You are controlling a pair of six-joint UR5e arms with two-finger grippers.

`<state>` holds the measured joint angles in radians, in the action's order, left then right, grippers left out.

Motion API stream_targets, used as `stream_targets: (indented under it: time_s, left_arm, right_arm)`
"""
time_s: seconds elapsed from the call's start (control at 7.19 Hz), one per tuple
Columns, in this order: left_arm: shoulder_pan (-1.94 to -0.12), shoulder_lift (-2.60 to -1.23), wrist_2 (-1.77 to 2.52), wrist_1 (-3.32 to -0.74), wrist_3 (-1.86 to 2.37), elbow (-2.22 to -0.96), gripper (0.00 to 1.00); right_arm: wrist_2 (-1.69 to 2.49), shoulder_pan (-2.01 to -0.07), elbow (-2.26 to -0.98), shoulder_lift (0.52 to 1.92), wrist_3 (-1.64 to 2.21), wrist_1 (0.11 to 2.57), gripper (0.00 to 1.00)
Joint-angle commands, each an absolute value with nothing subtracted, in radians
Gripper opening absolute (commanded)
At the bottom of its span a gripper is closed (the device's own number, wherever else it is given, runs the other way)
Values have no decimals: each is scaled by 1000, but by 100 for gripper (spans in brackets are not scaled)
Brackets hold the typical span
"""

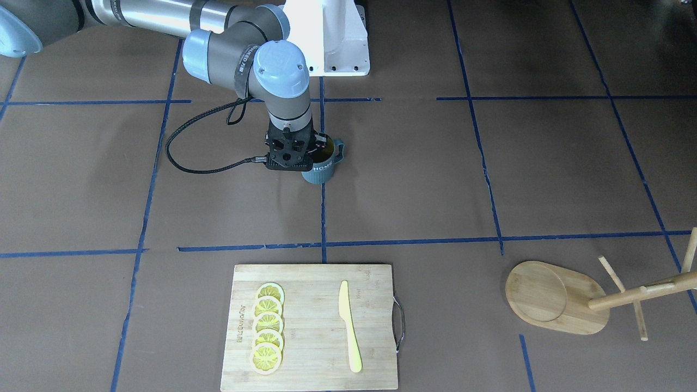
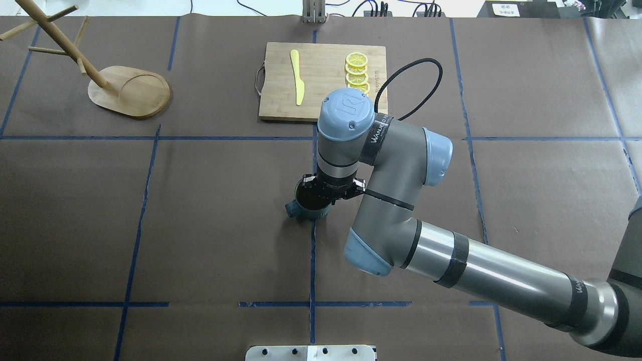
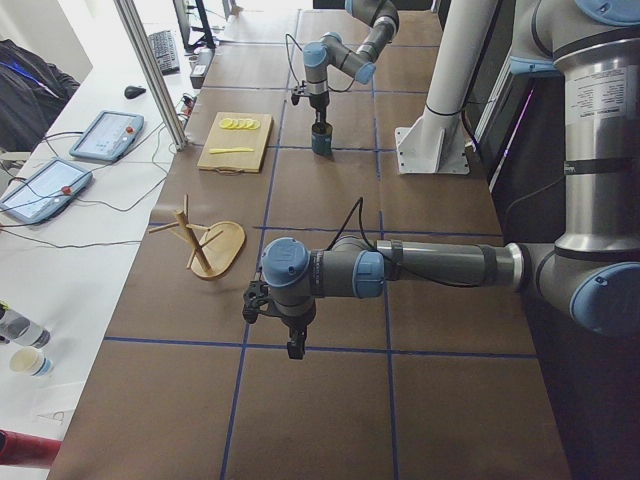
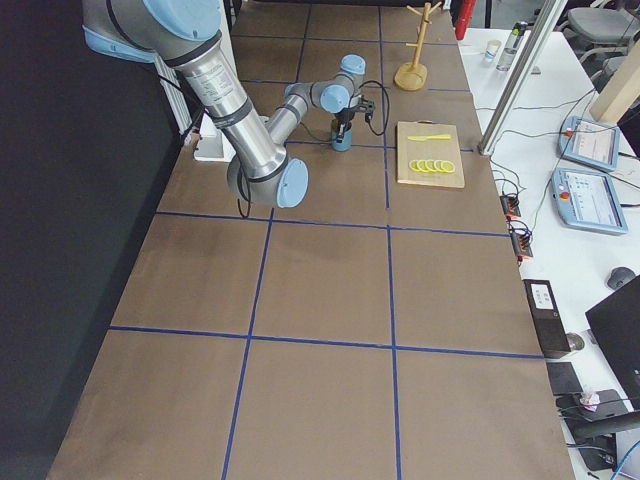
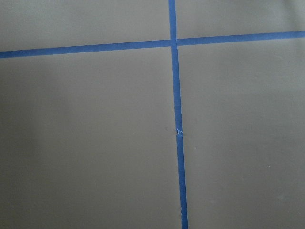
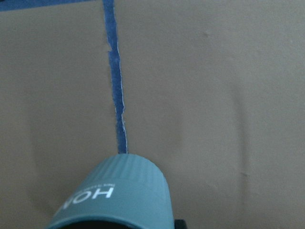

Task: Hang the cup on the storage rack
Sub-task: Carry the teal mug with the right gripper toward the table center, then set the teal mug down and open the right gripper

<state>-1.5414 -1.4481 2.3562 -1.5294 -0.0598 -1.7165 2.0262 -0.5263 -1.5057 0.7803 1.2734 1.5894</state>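
The teal cup (image 1: 322, 167) with its yellow inside and "HOME" lettering is at the table's middle on a blue tape line, handle (image 1: 340, 150) toward the robot's left. My right gripper (image 1: 308, 154) comes straight down on it and is shut on its rim; the cup also shows in the overhead view (image 2: 307, 205) and the right wrist view (image 6: 114, 193). I cannot tell whether it touches the table. The bamboo storage rack (image 1: 550, 296) stands upright at the far left corner (image 2: 131, 91). My left gripper (image 3: 291, 345) hangs over bare table; I cannot tell whether it is open.
A bamboo cutting board (image 1: 316, 348) with several lemon slices (image 1: 267, 328) and a yellow knife (image 1: 348, 324) lies at the far edge, opposite the cup. The white robot base (image 1: 332, 38) stands behind the cup. A black cable (image 1: 185, 158) loops beside the right wrist.
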Motion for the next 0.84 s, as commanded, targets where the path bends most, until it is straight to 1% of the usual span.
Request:
stream_targets:
  time_s: [0.0,0.28,0.7]
  left_arm:
    - [-1537,-1448,2356,-1529,-60,-1717,100]
    - [-1537,-1448,2356,-1529,-60,-1717,100]
    - [-1536,-1448,2355,-1532,-60,-1718,100]
  right_arm:
    - [2005,-519,-1506,775,1263,1583,99]
    - [1988,-517,-1529,775,1255,1585,100]
    - [1991,-609,-1672,795,1250,1637,100]
